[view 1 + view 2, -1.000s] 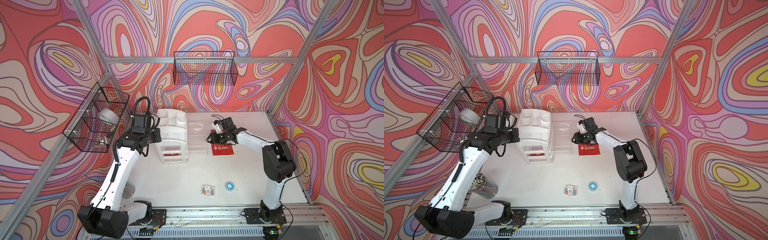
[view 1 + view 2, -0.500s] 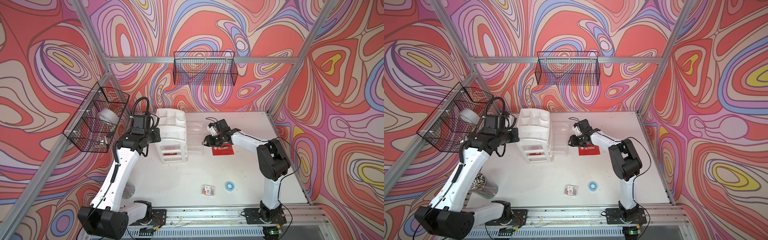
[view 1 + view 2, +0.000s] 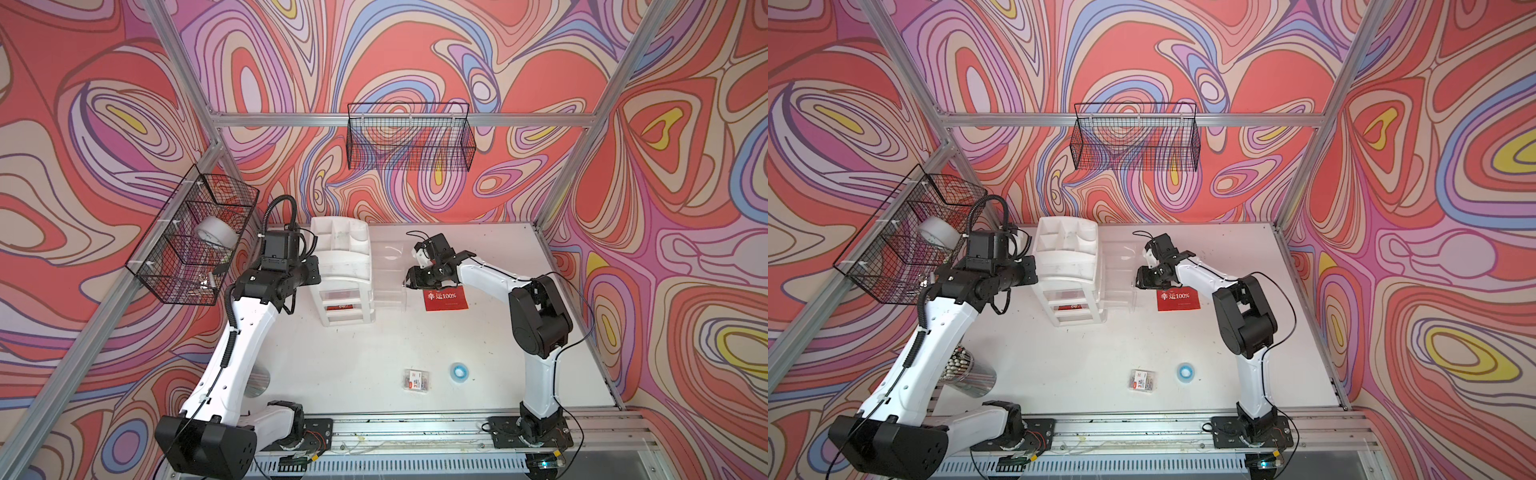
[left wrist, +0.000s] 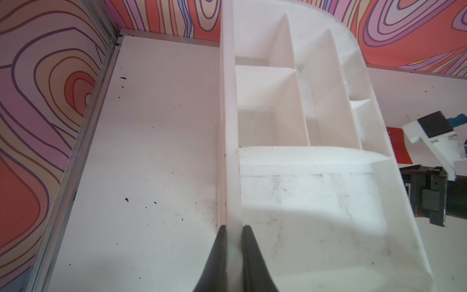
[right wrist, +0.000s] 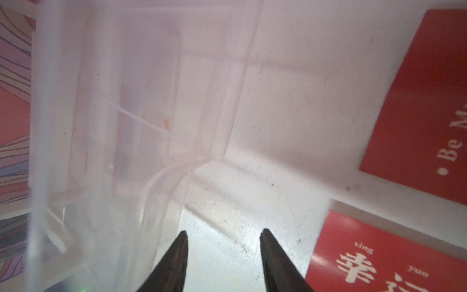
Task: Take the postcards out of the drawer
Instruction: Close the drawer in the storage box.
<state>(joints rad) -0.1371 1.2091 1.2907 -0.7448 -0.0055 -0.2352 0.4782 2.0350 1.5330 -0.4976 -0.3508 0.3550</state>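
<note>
While the left gripper [image 4: 232, 228] pinches the wall of the white organizer [image 4: 303, 197], the right gripper [image 5: 223, 231] hangs half open and empty, two red postcards [image 5: 417, 101] flat on the table [image 5: 290, 101] just beside it. Red showing inside a lower drawer [image 3: 341, 306] ahead of its tips suggests one is left to take out.

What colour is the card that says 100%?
Red, with white writing. The postcard shows best in a top view.

Three postcards [image 5: 417, 101] [image 5: 374, 255] [image 3: 340, 307], two wire baskets [image 3: 409, 137] [image 3: 187, 241], one organizer [image 3: 345, 257], one packet [image 3: 416, 380].
</note>
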